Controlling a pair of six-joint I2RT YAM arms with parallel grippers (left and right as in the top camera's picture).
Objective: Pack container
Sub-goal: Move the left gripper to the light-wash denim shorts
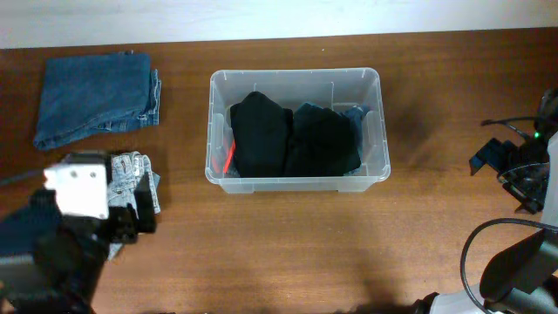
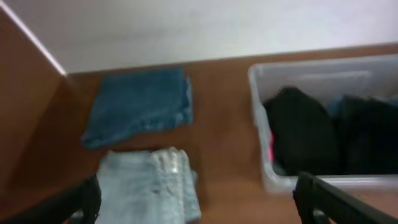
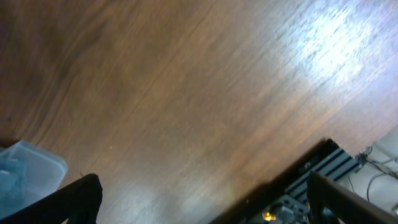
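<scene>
The container is a clear plastic bin in the middle of the table, with two black garments and a bit of blue cloth inside. In the left wrist view the container shows at the right. A folded pair of light jeans lies left of it, and my left gripper hovers open high above their near end. The left wrist view has the light jeans between my wide-apart fingers. My right gripper is open at the table's right edge, holding nothing, above bare wood.
A folded pair of dark blue jeans lies at the back left, also in the left wrist view as dark blue jeans. One corner of the container shows in the right wrist view. Cables and arm hardware crowd the right front.
</scene>
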